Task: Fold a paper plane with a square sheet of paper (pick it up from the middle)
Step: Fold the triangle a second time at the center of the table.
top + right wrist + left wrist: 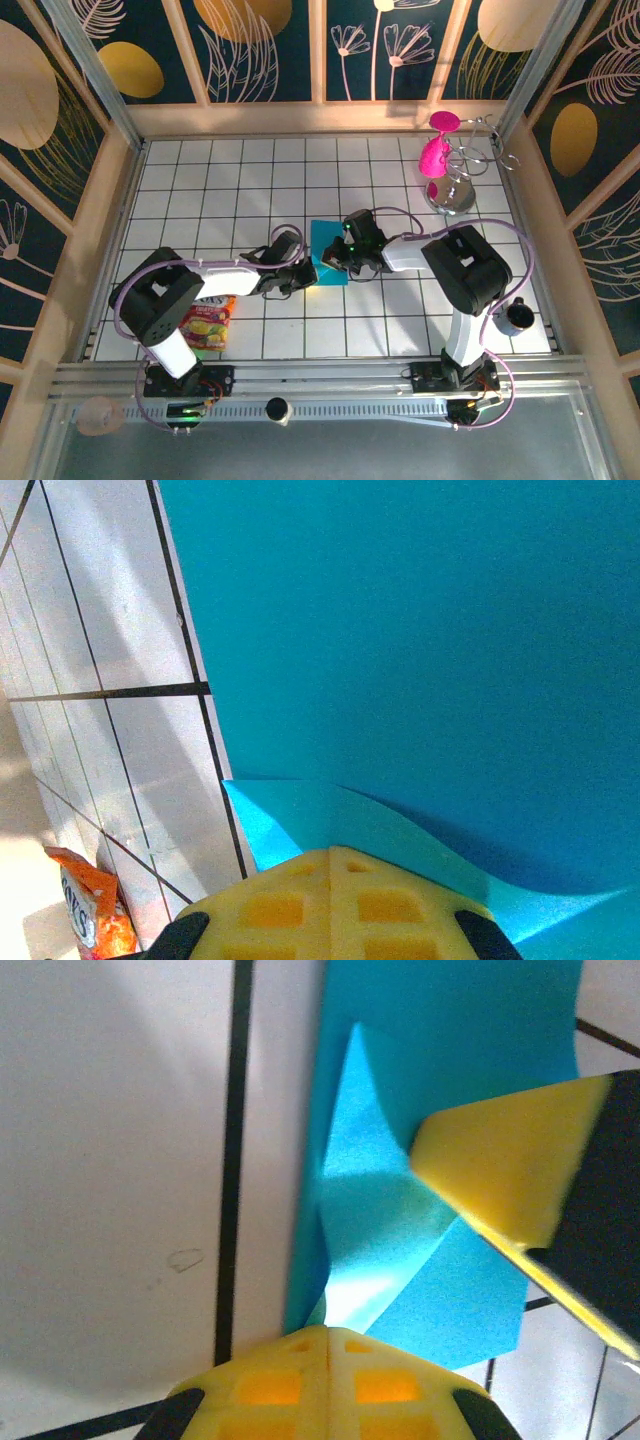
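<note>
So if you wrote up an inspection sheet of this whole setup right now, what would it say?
Surface: white gridded table.
Job's things: square sheet of paper, turquoise, partly creased, mid-table between the arms.
Clutter: snack packet near left; pink goblets on a wire rack far right; dark mug near right.
Grippers: left gripper shut, pinching a raised fold; right gripper shut, tips against the sheet.
Cables: purple cables looped along both arms.
Surroundings: wooden-framed walls with floral panels.
</note>
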Controlling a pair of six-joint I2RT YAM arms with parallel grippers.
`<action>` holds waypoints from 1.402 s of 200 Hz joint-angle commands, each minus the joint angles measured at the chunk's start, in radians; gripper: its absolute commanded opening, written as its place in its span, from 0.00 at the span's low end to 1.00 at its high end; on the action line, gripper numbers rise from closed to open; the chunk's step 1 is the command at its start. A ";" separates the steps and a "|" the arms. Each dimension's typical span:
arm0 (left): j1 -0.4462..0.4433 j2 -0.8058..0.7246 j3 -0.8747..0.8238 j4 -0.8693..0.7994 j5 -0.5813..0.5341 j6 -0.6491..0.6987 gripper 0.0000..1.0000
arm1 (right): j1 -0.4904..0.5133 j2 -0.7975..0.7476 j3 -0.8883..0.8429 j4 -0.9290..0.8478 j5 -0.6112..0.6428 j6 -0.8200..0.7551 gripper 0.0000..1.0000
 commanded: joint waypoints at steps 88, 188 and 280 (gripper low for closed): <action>0.005 0.018 -0.039 -0.007 0.018 -0.033 0.00 | 0.041 -0.096 0.052 -0.116 0.049 -0.121 0.00; 0.005 0.019 -0.027 -0.020 0.020 -0.028 0.00 | 0.057 -0.043 0.030 -0.113 0.014 -0.117 0.00; 0.005 0.018 -0.024 -0.032 0.018 -0.029 0.00 | 0.062 -0.001 0.007 -0.082 -0.038 -0.120 0.00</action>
